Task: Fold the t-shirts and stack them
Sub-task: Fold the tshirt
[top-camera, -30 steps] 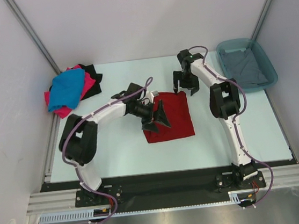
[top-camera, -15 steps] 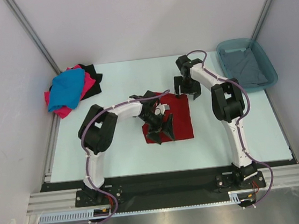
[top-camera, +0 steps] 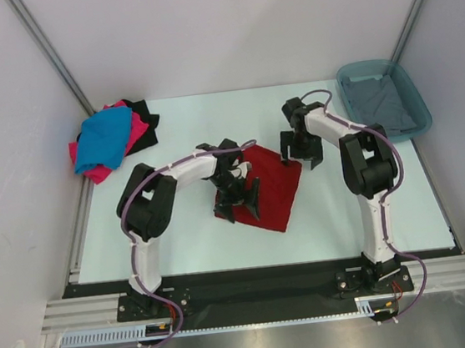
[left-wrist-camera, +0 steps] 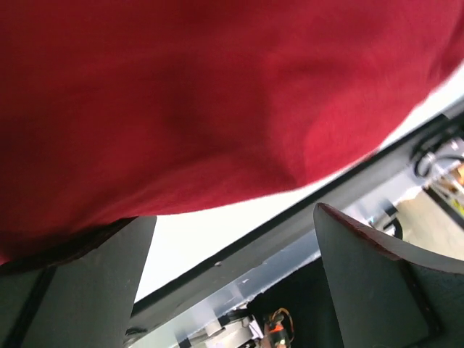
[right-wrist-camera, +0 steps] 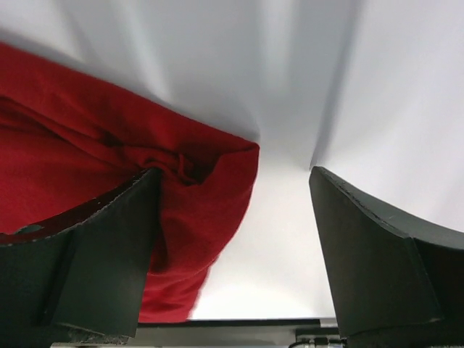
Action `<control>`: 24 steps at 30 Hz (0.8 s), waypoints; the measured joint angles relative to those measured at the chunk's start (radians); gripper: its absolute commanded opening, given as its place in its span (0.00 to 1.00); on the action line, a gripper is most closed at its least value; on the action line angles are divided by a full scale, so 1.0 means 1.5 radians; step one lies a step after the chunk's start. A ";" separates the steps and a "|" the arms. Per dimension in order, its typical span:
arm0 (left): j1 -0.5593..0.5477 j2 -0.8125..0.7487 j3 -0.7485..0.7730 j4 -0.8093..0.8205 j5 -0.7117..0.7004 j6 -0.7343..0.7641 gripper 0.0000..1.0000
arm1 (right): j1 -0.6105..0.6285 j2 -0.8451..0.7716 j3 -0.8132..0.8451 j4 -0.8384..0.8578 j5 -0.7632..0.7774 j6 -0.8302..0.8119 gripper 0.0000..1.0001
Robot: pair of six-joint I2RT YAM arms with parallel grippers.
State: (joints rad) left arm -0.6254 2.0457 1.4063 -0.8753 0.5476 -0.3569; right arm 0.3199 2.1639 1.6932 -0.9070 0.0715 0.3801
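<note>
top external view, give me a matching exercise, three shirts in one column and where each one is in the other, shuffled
Things:
1. dark red cloth t-shirt
2. bright blue cloth t-shirt
3. grey cloth t-shirt

Places:
A. inside the teal plastic tub at far right
B. on top of the pile of shirts at far left
C. lying alone at the centre

Pairs: 1-C, 2-B, 3-A
</note>
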 measured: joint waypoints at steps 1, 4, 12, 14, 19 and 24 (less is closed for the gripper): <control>0.005 0.000 0.003 -0.007 -0.012 0.000 1.00 | 0.000 -0.011 -0.018 0.000 -0.001 0.005 0.85; 0.029 0.000 0.019 -0.032 -0.060 0.007 1.00 | 0.004 -0.042 -0.064 -0.008 -0.003 0.009 0.86; 0.100 0.041 0.110 -0.066 -0.176 0.044 1.00 | 0.059 -0.134 -0.200 -0.076 -0.007 0.016 0.85; 0.110 0.060 0.148 -0.072 -0.195 0.054 1.00 | 0.071 -0.150 -0.217 -0.092 -0.011 0.019 0.86; 0.115 0.111 0.254 -0.084 -0.213 0.070 1.00 | 0.091 -0.205 -0.238 -0.118 -0.012 0.030 0.86; 0.114 0.129 0.317 -0.094 -0.212 0.071 1.00 | 0.089 -0.256 -0.217 -0.143 0.029 0.045 0.88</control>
State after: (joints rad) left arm -0.4541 2.2395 1.8820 -1.0161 0.2302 -0.2504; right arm 0.4538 1.7802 1.3678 -1.1213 0.1150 0.4480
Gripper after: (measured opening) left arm 0.996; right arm 0.870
